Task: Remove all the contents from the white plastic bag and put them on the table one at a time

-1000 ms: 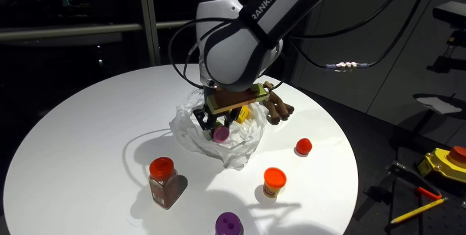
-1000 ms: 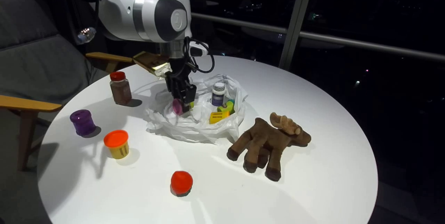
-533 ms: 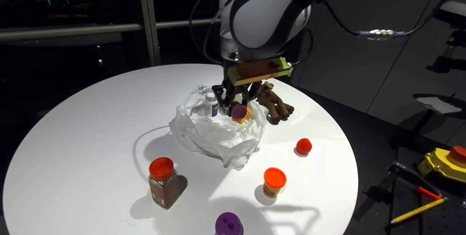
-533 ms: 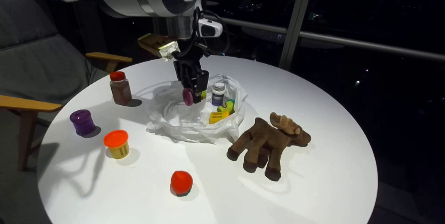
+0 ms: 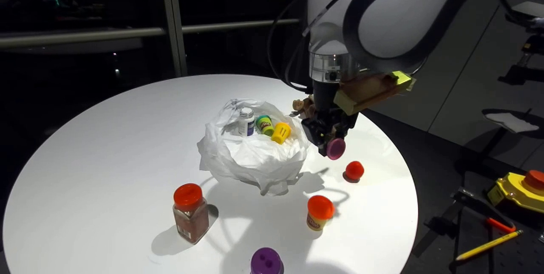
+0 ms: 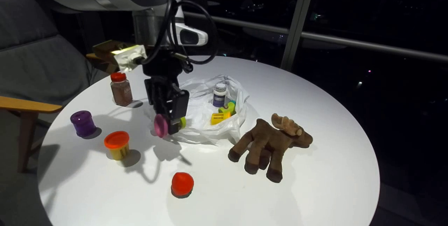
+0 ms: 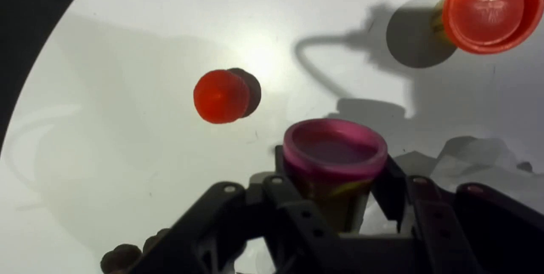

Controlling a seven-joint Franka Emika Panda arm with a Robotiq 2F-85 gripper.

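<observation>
Clasping pink-lidded tub (image 7: 335, 170), jaws against both sides; its body mostly hidden

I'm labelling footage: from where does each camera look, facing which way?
An exterior view: nearest the purple container, facing down across the table; shows arm, hand.
An exterior view: nearest the red toy, facing the white bag; shows arm, hand.
Wrist view: above the hand, facing the table; shows fingers.
Both exterior views share white bag, spice jar.
</observation>
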